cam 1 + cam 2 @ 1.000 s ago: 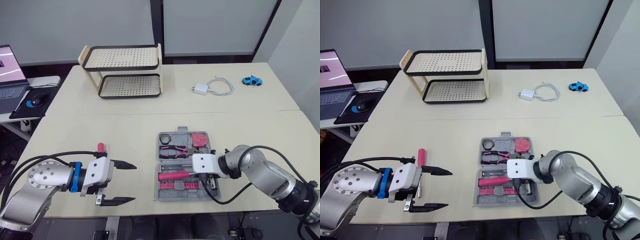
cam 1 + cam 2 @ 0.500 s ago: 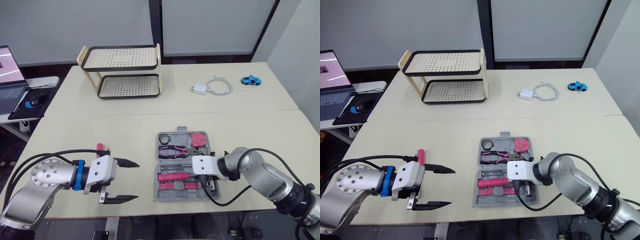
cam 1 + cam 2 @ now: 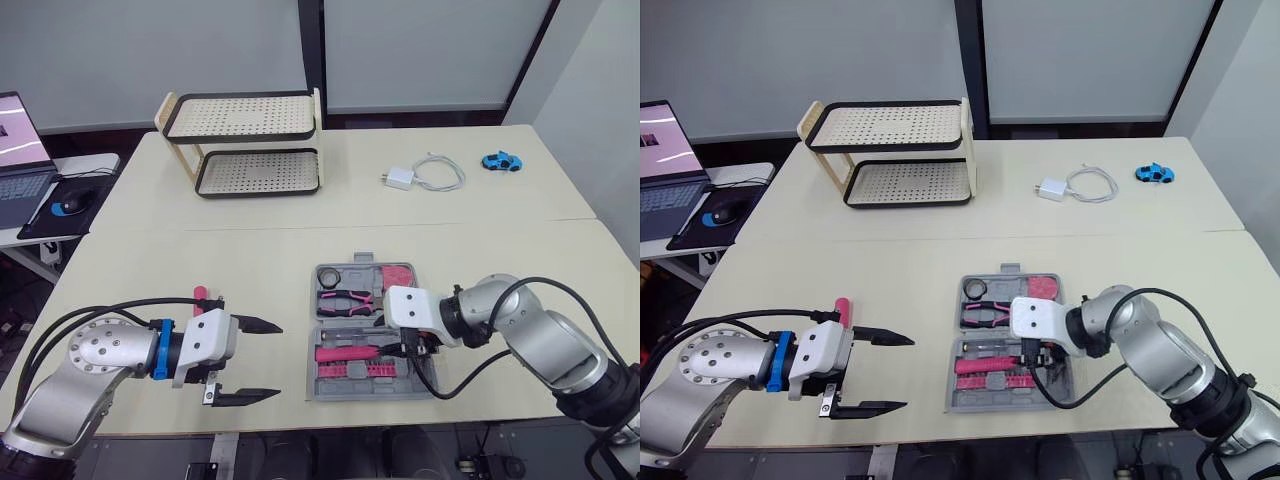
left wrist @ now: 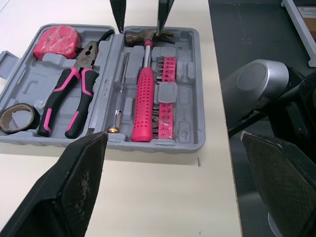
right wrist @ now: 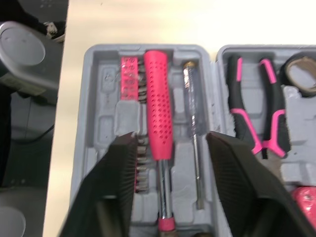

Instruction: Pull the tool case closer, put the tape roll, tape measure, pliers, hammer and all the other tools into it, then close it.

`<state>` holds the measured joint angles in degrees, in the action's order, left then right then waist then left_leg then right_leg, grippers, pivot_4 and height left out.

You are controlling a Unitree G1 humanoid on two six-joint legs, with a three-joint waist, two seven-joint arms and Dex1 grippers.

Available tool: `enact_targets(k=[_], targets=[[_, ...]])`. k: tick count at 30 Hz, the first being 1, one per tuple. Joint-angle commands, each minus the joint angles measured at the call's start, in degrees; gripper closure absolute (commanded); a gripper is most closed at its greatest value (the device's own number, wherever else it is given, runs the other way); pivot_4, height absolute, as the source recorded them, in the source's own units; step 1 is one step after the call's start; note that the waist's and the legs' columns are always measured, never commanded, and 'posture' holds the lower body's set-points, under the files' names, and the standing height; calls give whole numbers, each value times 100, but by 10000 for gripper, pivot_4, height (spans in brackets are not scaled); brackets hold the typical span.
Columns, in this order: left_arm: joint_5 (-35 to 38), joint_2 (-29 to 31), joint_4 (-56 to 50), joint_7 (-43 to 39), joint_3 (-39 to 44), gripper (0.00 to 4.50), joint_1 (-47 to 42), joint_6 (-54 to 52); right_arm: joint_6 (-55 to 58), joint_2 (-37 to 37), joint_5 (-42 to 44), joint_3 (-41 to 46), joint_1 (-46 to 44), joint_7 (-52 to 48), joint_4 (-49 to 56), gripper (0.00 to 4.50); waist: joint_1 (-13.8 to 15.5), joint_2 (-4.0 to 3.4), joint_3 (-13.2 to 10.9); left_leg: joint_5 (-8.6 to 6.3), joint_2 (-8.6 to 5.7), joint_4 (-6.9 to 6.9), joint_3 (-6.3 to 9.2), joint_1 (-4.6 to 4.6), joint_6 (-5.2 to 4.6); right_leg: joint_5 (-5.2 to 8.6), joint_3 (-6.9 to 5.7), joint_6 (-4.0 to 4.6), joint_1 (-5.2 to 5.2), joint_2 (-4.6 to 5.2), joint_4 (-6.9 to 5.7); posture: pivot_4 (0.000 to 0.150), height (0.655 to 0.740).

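Observation:
The grey tool case (image 3: 325,385) lies open near the table's front edge. It holds the tape roll (image 3: 331,275), pink tape measure (image 3: 399,278), pliers (image 3: 347,299), a screwdriver (image 5: 193,113), bits (image 4: 165,106) and the pink-handled hammer (image 3: 345,353). My right gripper (image 5: 171,136) hovers open just above the hammer handle, holding nothing. Left of the case, my left gripper (image 3: 278,360) is open and empty, pointing at the case (image 4: 190,143). A pink-handled tool (image 3: 201,294) lies on the table behind the left gripper, partly hidden.
A two-tier perforated shelf rack (image 3: 250,140) stands at the back left. A white charger with cable (image 3: 425,175) and a blue toy car (image 3: 502,160) lie at the back right. A laptop (image 3: 20,150) and mouse (image 3: 72,203) sit on a side desk.
My right gripper has risen a little. My left gripper has drifted slightly right toward the case.

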<state>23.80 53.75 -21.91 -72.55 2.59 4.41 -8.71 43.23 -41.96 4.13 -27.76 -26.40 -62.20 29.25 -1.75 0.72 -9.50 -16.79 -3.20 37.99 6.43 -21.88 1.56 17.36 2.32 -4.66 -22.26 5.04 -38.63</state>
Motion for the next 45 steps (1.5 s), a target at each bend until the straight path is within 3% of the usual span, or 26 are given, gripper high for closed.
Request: enact_targets(k=[1,3,4,17,32,38,45], targets=[[-2,-21,-110,25,-18,0,-11,25,-133,73,-10,-67,121,165,88,36504,0,0,0,0,-1,0,0,0,0,0,0,0,0,0,0,1500,7400],[-6,-21,-110,23,-21,0,-13,28,-245,92,-108,-179,187,239,-13,44228,0,0,0,0,-2,2,-2,0,0,0,2,0,0,1,0,1500,7400],[-7,-19,-112,22,-20,0,-11,30,-292,102,-155,-233,211,271,-64,44700,0,0,0,0,-2,2,-2,0,0,0,2,0,0,1,0,1500,7400],[-18,-31,-119,54,-39,0,-16,15,-800,329,-691,-757,360,543,-1015,44700,-3,1,1,1,-2,3,-1,0,1,0,2,0,-1,0,-2,1500,7400],[22,-42,-250,167,-73,0,-13,-112,-817,388,-605,-550,572,442,-1466,44700,-2,24,19,1,-1,3,-1,12,1,0,2,0,5,-1,-10,1500,7400],[231,-72,-216,406,196,0,43,-433,-1102,369,-91,119,646,377,-816,44700,-1,22,16,1,-1,3,-2,8,1,0,3,0,1,-1,-10,1500,7400],[494,-118,242,991,1509,0,594,-1024,-1533,-464,408,1865,1469,424,171,44700,11,23,15,0,-1,1,1,6,0,0,2,0,0,0,-8,1500,7400]])
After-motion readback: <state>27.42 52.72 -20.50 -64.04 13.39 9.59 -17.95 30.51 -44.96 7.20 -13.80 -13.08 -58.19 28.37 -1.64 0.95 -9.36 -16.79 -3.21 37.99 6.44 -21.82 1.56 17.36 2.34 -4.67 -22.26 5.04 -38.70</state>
